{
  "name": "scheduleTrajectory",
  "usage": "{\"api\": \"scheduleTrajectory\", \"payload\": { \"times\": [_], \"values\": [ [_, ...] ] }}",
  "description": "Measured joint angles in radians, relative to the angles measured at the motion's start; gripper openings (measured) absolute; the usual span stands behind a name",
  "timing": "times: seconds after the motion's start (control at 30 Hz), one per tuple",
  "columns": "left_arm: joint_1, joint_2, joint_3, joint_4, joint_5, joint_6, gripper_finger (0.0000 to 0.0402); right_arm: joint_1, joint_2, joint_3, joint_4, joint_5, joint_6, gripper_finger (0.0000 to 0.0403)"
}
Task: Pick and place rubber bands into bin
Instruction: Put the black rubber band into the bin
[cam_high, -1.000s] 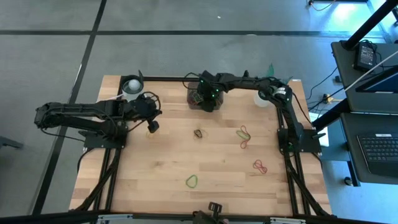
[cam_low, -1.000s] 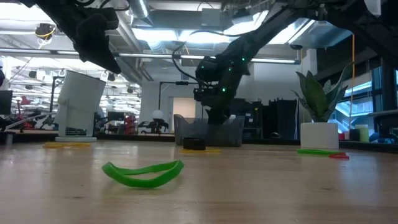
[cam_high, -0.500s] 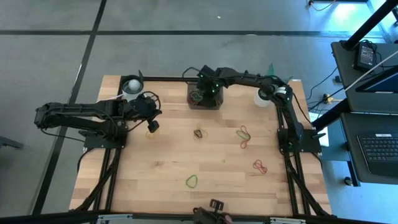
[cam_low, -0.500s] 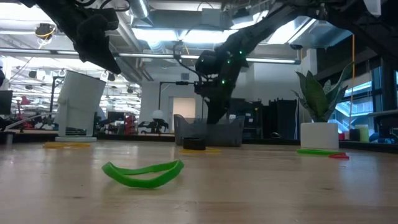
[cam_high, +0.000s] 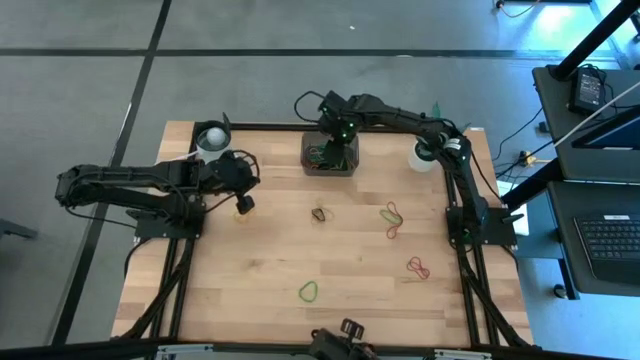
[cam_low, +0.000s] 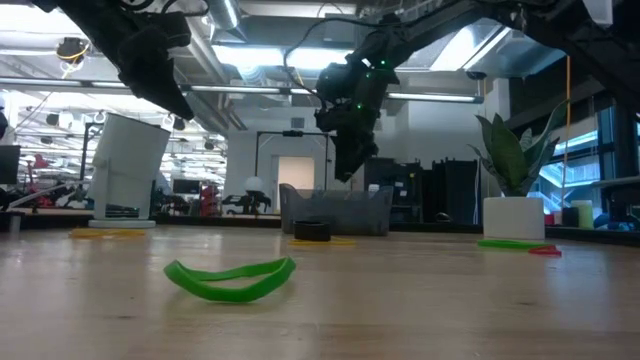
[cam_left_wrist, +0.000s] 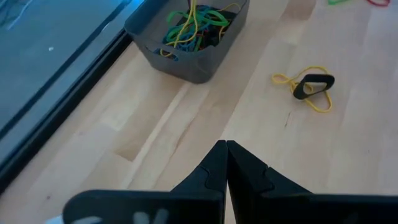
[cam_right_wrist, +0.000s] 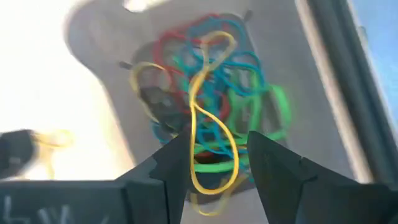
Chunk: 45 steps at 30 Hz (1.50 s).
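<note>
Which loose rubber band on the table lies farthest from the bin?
The green rubber band, alone near the table's front edge; the black-and-yellow and red ones lie closer to the bin.

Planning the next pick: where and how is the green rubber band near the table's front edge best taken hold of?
Probably from straight above. The green rubber band lies flat on the table, apart from other bands, but in the low view one side arches up. That raised strand looks the easiest part to pinch, pincer fingers straddling it across its width.

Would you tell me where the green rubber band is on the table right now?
In the high view the green rubber band lies alone near the table's front edge, left of the red band.
</note>
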Motion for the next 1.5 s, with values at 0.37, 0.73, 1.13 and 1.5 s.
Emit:
{"api": "scheduleTrajectory", "payload": {
  "times": [0.37, 0.73, 1.13, 1.5],
  "values": [
    [0.000, 0.000, 0.000, 0.000, 0.061, 0.199, 0.0003, -0.001, 0.000, 0.002, 0.083, -0.129, 0.131, 0.0163],
    [0.000, 0.000, 0.000, -0.001, 0.097, 0.397, 0.0003, -0.008, 0.000, -0.005, 0.003, 0.012, 0.311, 0.0155],
    [0.000, 0.000, 0.000, -0.001, 0.094, 0.457, 0.0003, -0.004, 0.000, -0.007, -0.027, 0.113, 0.459, 0.0117],
    [0.000, 0.000, 0.000, 0.011, 0.091, 0.457, 0.0003, 0.084, -0.184, -0.034, -0.012, 0.126, 0.249, 0.0044]
  ]
}}
